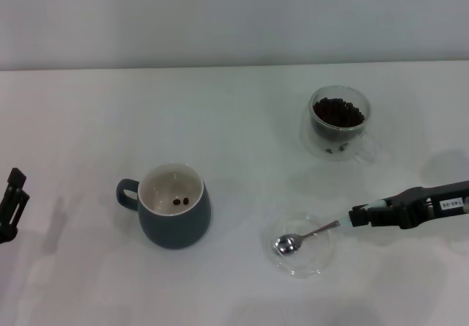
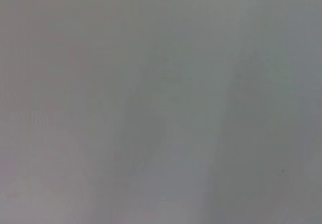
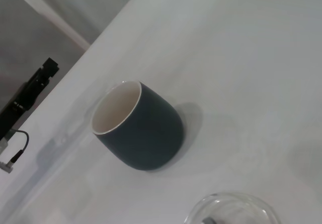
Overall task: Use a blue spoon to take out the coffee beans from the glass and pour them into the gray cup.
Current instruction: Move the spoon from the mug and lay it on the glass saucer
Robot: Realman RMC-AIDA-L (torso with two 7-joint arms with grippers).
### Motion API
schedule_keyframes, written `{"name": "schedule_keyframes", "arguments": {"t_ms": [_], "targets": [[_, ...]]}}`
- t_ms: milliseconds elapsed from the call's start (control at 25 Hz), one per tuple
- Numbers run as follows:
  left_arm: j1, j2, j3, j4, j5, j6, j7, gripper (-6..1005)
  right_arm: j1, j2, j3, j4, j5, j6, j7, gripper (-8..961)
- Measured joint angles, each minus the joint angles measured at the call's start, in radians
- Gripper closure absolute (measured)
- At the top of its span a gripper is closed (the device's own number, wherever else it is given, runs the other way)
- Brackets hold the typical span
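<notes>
The right pincer (image 1: pixel 357 217) is closed on the pale handle of the blue spoon (image 1: pixel 304 236), low over the counter (image 1: pixel 234 121) at the robot's right. The metal bowl of the spoon lies in a flat clear saucer (image 1: pixel 320 261) and looks empty. The glass (image 1: pixel 338 123) stands behind the saucer, farther from the robot, with most of the coffee beans (image 1: pixel 338 112) heaped inside. The gray cup (image 1: pixel 176 207) stands well apart to the left, its handle pointing left, and two beans lie on its cream bottom. The left pincer (image 1: pixel 11 203) is parked at the left edge of the counter; I cannot tell if its fingers are apart or together.

I judge that no scoop is left to do; the spoon is being put back on the saucer. The spoon is held at the far end of its handle, so it may twist in the grip when laid on the saucer. The glass is light and could slide or tip.
</notes>
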Motion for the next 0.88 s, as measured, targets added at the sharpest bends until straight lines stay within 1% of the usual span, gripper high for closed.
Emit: {"name": "schedule_keyframes", "arguments": {"t_ms": [120,400,880], "targets": [[0.000,0.000,0.000,0.000,0.000,0.000,-0.001,300,0.005,0.006,-0.002,0.000,-0.001,0.004,0.000,799],[0.000,0.000,0.000,0.000,-0.005,0.000,-0.002,300,0.009,0.008,-0.012,-0.001,-0.002,0.016,-0.004,798],[-0.015,0.000,0.000,0.000,-0.014,0.000,-0.003,298,0.009,0.005,-0.012,0.000,-0.023,0.045,-0.002,798]]}}
